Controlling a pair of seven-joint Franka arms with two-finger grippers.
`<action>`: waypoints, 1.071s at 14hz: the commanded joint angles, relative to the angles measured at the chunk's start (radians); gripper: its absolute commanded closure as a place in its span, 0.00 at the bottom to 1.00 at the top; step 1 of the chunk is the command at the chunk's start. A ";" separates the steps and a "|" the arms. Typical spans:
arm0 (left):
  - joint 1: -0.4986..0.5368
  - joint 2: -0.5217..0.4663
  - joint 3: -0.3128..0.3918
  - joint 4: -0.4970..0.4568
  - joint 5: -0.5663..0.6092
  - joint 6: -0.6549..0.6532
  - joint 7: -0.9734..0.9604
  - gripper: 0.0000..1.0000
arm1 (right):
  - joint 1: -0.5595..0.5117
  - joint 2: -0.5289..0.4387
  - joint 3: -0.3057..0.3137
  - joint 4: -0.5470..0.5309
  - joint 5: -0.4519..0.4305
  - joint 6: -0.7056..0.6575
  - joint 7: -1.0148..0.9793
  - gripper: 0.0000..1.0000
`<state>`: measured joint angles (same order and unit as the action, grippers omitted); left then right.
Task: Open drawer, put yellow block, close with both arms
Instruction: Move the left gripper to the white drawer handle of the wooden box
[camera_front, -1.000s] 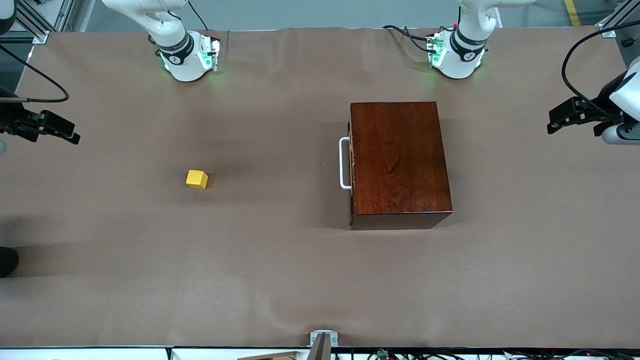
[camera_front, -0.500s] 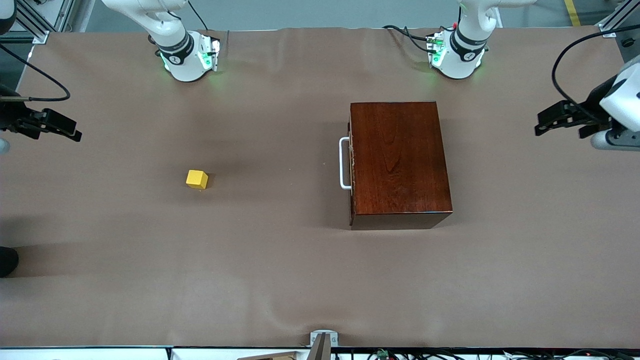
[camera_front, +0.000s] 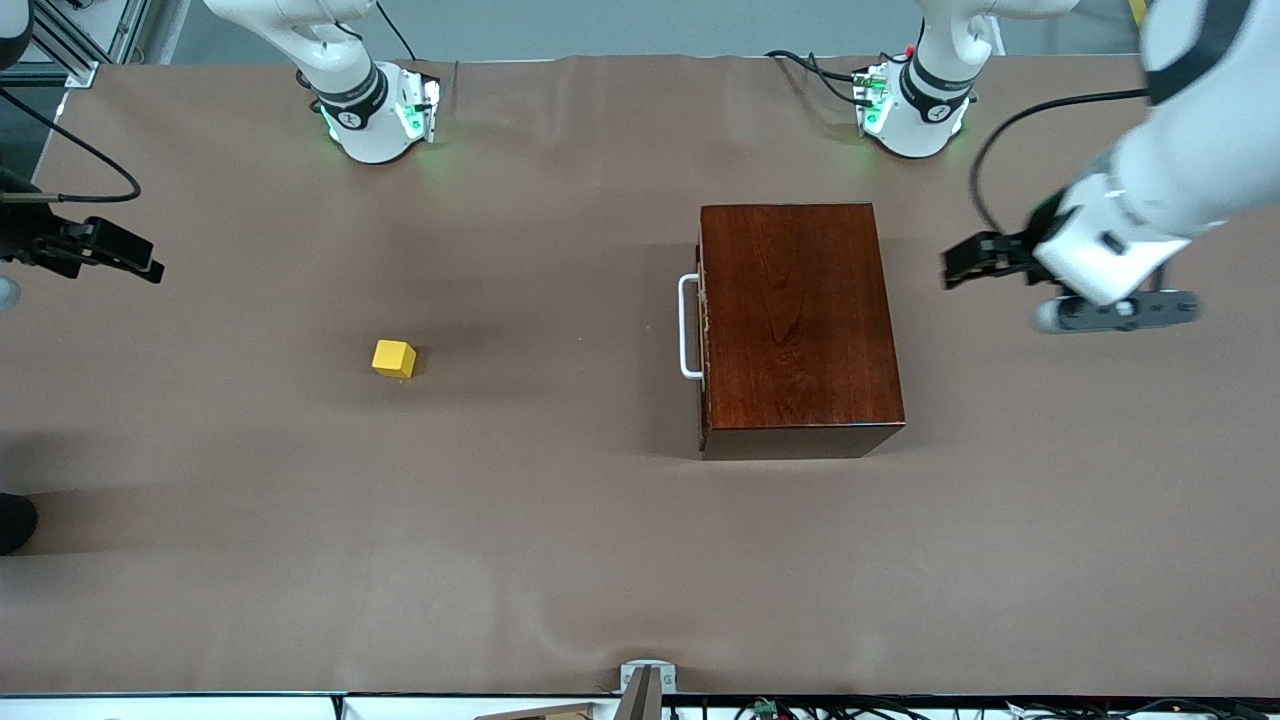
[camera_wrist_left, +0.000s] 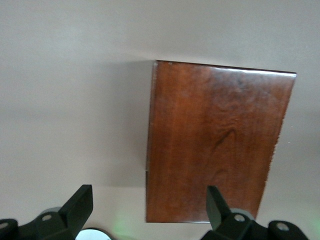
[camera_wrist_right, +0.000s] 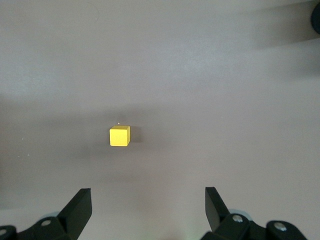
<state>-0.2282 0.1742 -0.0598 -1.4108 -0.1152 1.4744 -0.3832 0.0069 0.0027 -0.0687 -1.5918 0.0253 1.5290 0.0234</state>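
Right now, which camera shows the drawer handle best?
The front view: the white handle stands clear against the drawer front, which sits flush in the box. The left wrist view shows only the box top and one shadowed side, no handle. The right wrist view shows just the block.

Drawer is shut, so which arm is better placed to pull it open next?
Probably the left. Its open left hand is over the table beside the wooden box, though the white handle faces away. The open right hand waits at its table end, nearer the yellow block.
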 joint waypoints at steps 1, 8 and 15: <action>-0.061 0.048 0.005 0.056 -0.014 -0.016 -0.098 0.00 | -0.004 -0.006 0.006 0.004 -0.008 -0.009 -0.005 0.00; -0.256 0.168 0.008 0.125 -0.006 0.070 -0.377 0.00 | -0.002 0.003 0.006 0.026 -0.005 -0.009 -0.007 0.00; -0.502 0.321 0.020 0.177 0.170 0.171 -0.548 0.00 | -0.004 0.005 0.006 0.026 -0.004 -0.010 -0.007 0.00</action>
<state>-0.6663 0.4340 -0.0547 -1.2963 -0.0106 1.6447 -0.8910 0.0071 0.0030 -0.0670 -1.5818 0.0254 1.5294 0.0234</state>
